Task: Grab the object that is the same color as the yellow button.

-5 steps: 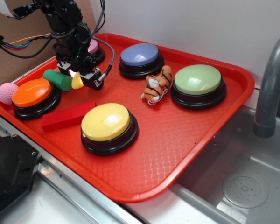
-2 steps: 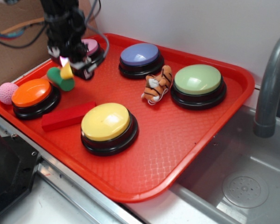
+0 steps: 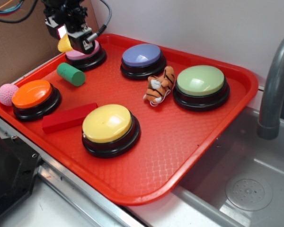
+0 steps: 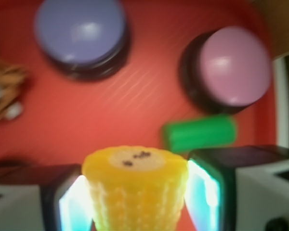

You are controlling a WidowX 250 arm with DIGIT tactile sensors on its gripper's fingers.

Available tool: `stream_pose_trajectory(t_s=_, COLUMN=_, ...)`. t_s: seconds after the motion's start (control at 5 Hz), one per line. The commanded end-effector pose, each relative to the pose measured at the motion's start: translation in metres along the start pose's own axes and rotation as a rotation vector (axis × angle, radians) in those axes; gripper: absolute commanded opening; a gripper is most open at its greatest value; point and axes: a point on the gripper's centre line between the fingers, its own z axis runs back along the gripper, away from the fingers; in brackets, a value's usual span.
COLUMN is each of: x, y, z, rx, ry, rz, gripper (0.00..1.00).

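Observation:
My gripper [image 3: 65,41] is shut on the small yellow toy corn cob [image 3: 64,44] and holds it up in the air above the tray's far left, beside the pink button [image 3: 83,51]. In the wrist view the corn cob [image 4: 135,185] sits between my two pads [image 4: 73,204], its flat end facing the camera. The large yellow button [image 3: 107,124] on its black base stands at the front middle of the red tray [image 3: 180,146].
A green cylinder [image 3: 70,74] lies below the gripper; it also shows in the wrist view [image 4: 200,132]. An orange button [image 3: 33,93], red block [image 3: 68,117], pink ball [image 3: 7,93], purple button [image 3: 141,56], toy tiger [image 3: 159,86] and pale green button [image 3: 200,81] are around. A sink with faucet [image 3: 274,90] is at right.
My gripper has risen and moved back to the left with the corn cob in it. The green cylinder has rolled a little and now lies free.

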Motion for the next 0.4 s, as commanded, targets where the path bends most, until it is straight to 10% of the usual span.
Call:
stream_pose_trajectory(t_s=0.0, x=-0.0136, y=-0.0180, z=0.0353, rx=-0.006, ry=-0.039, rz=-0.003, gripper=0.00)
stream_pose_trajectory(t_s=0.2, x=-0.0127, y=-0.0164, z=0.0305, rx=-0.042, ry=0.012, rz=-0.018, gripper=0.00)
